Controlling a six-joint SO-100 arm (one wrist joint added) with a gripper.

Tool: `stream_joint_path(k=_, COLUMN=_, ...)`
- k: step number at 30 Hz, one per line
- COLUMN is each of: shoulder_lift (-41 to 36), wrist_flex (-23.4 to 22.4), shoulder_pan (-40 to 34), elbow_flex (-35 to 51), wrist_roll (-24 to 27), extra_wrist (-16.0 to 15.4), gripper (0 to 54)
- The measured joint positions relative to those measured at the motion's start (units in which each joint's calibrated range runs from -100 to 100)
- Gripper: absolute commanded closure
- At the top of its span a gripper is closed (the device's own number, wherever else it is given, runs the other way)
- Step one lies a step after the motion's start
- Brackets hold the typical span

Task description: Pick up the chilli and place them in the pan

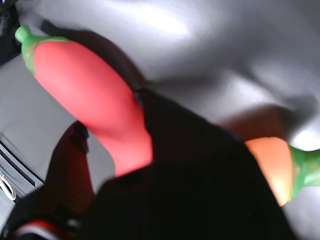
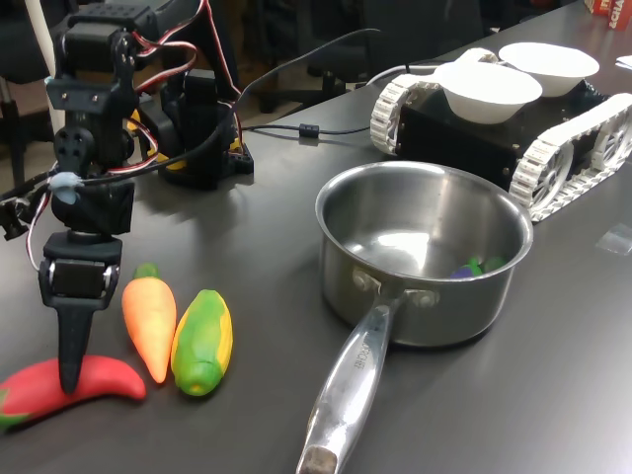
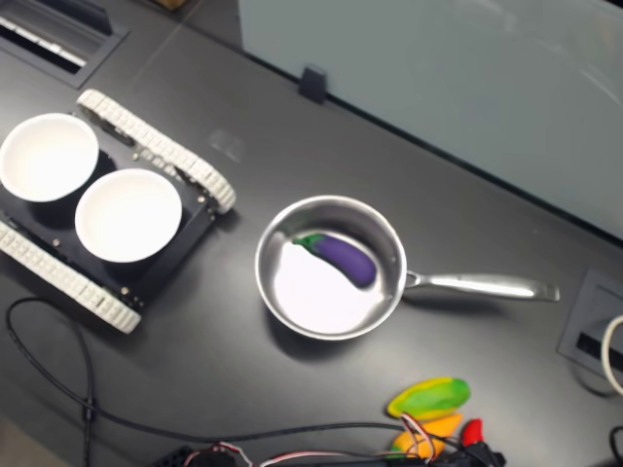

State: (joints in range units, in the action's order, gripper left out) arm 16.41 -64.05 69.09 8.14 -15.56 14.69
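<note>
The red chilli [image 2: 111, 377] lies on the dark table at the first exterior view's lower left, its green stem toward the left edge. My gripper [image 2: 69, 381] points down at a slant onto its middle. In the wrist view the chilli [image 1: 85, 90] runs between the two jaws of my gripper [image 1: 107, 116], and both jaws are closing on its sides. Only its red tip [image 3: 471, 431] shows in the second exterior view. The steel pan [image 2: 434, 308] stands to the first exterior view's right, its handle [image 2: 351, 380] toward the camera. A purple toy aubergine [image 3: 343, 257] lies inside the pan [image 3: 269, 243].
An orange toy carrot [image 2: 148, 321] and a green-and-yellow toy corn [image 2: 202, 341] lie right beside the chilli, between it and the pan. Behind the pan stands a tracked vehicle [image 2: 464, 133] carrying two white bowls [image 2: 487, 87]. Cables [image 2: 296, 128] run across the table at the back.
</note>
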Motion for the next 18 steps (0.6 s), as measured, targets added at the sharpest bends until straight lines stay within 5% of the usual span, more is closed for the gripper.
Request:
stream_joint_path(k=10, shoulder_lift=0.59, wrist_flex=-0.34, shoulder_pan=-0.11, elbow_flex=0.90, wrist_roll=-0.34, extra_wrist=0.00, gripper=32.6)
stream_joint_path(k=18, shoulder_lift=1.94, wrist_flex=-1.61, shoulder_pan=-0.11, elbow_flex=2.53, wrist_roll=-0.83, extra_wrist=0.00, gripper=35.8)
